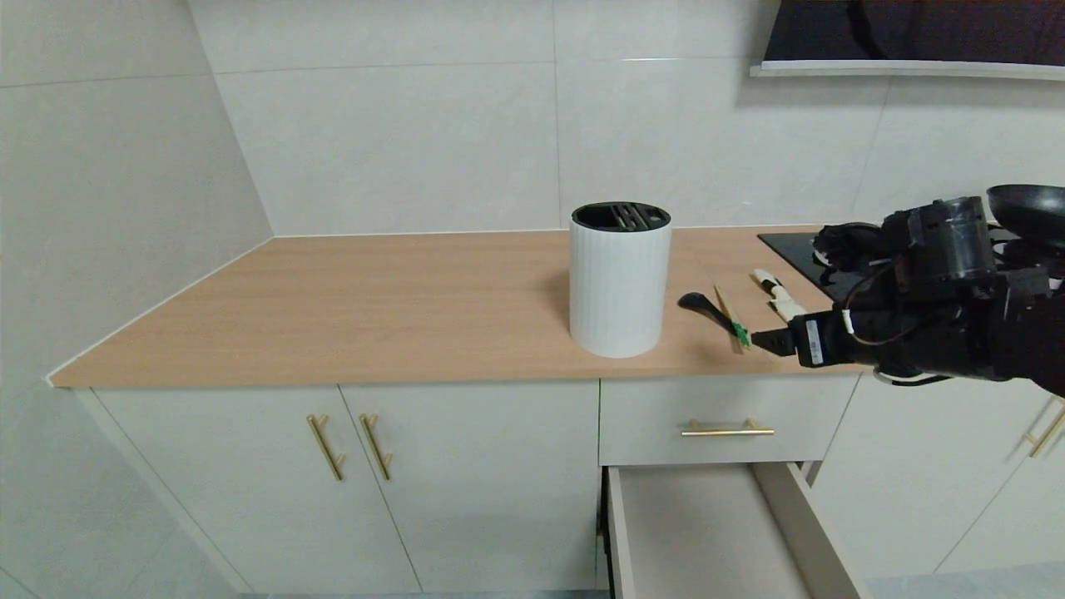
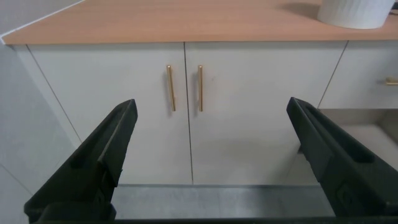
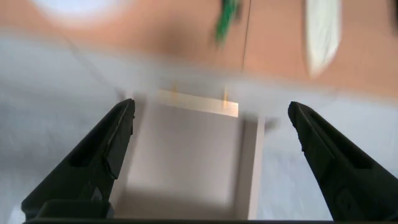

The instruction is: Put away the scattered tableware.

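A white ribbed utensil holder (image 1: pixel 620 283) with a black slotted top stands on the wooden countertop (image 1: pixel 374 308). To its right lie a black spoon (image 1: pixel 701 305), wooden chopsticks (image 1: pixel 730 318) with a green end, and a white-handled utensil (image 1: pixel 778 294). My right gripper (image 1: pixel 761 339) hovers at the counter's front edge, just right of the chopsticks' green tip (image 3: pixel 227 18), open and holding nothing (image 3: pixel 211 155). The white-handled utensil (image 3: pixel 323 34) shows blurred beyond it. My left gripper (image 2: pixel 211 155) is open and faces the cabinet doors low on the left.
An open drawer (image 1: pixel 707 532) juts out below the counter, under the right gripper (image 3: pixel 186 155). A black cooktop (image 1: pixel 799 249) with a dark pan (image 1: pixel 1032 208) sits at the far right. Cabinet doors with gold handles (image 2: pixel 183 87) are below the counter. A tiled wall stands behind.
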Robot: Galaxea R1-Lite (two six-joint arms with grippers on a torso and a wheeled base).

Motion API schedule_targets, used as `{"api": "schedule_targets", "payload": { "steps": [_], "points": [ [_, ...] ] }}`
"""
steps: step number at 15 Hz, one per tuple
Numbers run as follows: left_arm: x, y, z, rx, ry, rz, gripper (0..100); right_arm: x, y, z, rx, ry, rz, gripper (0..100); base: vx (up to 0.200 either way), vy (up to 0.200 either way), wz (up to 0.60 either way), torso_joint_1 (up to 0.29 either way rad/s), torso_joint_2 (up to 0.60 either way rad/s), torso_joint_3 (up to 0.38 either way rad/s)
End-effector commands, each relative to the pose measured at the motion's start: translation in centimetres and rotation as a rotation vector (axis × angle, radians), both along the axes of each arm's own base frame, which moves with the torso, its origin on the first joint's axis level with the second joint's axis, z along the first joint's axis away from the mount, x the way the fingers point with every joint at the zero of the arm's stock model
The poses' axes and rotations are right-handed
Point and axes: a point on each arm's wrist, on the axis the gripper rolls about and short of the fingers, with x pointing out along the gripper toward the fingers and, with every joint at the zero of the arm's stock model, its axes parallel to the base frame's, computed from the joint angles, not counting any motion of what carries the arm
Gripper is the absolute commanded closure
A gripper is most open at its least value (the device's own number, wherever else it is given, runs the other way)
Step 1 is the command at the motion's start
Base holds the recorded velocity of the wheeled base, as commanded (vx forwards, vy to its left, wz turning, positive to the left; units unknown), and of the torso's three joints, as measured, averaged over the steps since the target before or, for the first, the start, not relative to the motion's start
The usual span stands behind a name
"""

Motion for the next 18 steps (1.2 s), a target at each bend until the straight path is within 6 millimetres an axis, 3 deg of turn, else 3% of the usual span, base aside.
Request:
{"api": "schedule_targets", "payload": {
  "steps": [1,3,5,8,18],
  "points": [
    [0.0,0.0,0.0,0.000,0.001,0.001,0,3.3,1.0,0.3,0.040,0.000,-0.033,0,0.000,0.000,0.00,0.000,0.00,0.000],
    [0.0,0.0,0.0,0.000,0.001,0.001,0,4.5,1.3,0.6,0.096,0.000,-0.093,0,0.000,0.000,0.00,0.000,0.00,0.000],
    [0.0,0.0,0.0,0.000,0.001,0.001,0,7.3,2.1,-1.5,0.041,0.007,-0.250,0,0.000,0.000,0.00,0.000,0.00,0.000],
    [0.0,0.0,0.0,0.000,0.001,0.001,0,9.4,3.1,-3.6,0.071,0.028,-0.292,0,0.000,0.000,0.00,0.000,0.00,0.000],
    [0.0,0.0,0.0,0.000,0.001,0.001,0,12.1,3.6,-7.9,0.086,0.052,-0.319,0,0.000,0.000,0.00,0.000,0.00,0.000]
  ]
}}
